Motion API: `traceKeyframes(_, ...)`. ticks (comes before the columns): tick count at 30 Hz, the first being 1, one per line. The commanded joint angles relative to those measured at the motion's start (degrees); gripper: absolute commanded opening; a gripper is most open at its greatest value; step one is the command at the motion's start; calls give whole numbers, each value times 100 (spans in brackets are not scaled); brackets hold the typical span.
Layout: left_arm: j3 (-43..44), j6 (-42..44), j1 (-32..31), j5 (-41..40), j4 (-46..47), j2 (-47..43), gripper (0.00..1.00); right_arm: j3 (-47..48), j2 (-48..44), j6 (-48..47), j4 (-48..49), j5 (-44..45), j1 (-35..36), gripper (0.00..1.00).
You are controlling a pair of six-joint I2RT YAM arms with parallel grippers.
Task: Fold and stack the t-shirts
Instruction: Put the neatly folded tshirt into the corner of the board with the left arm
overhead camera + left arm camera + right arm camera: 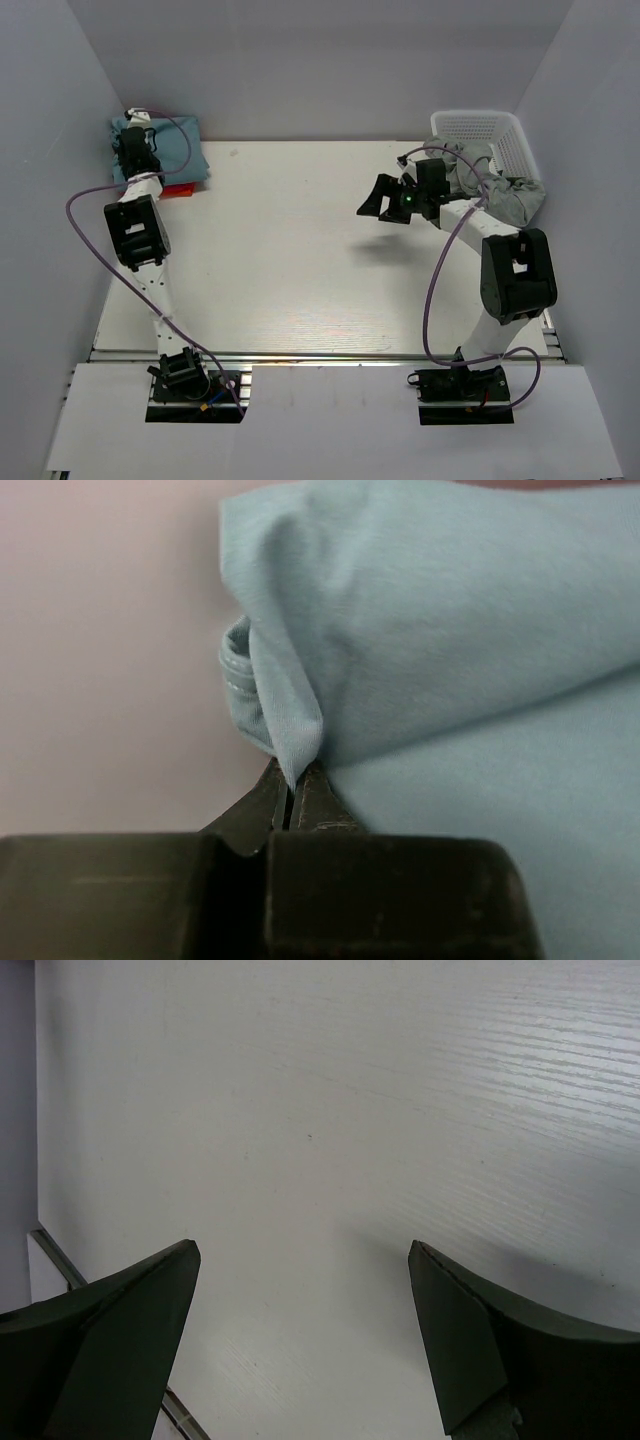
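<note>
Left wrist view shows the left fingers [292, 795] pressed tight together, pinching a small fold at the edge of the teal-blue t-shirt [450, 630]. The cloth stands up in a little peak where it is held, and the rest of it lies soft and smooth. I think the fingers hold only the edge so the arm can lift or pull that part over without dragging the whole shirt along. From above, the teal-blue t-shirt [165, 150] sits in a back corner of the worktop [300, 270], well apart from the white basket [478, 122], which is in the other back corner. It looks folded already. What looks like an orange t-shirt [178, 190] peeks out from under it, so this seems to be the pile of finished shirts. Keeping the pile far across from the basket leaves the middle of the worktop free for folding. A grey t-shirt [510, 195] is in the basket and hangs over its wall, so it is not folded yet. The right fingers [383, 203] hang in the air just beside the basket, on the side that faces the pile. They are spread wide with nothing between them, and the right wrist view shows only bare worktop under them. I think they are open like that so they are ready to grab the grey t-shirt. The left arm likely has to tidy the pile and let go first.
</note>
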Motion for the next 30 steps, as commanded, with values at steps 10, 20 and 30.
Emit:
traceKeyframes(10,170,-832,241,-132,-823,-200,100,423,306,27,-109,-137,184,91)
traceKeyframes(20,-239,-1975,118,396,-1177,-1202,100,335,69,-175,-91,-181,360,91)
traceKeyframes(30,-2027,-2529,170,2099,178,-2231,100,212,78,-342,-30,-330,439,91)
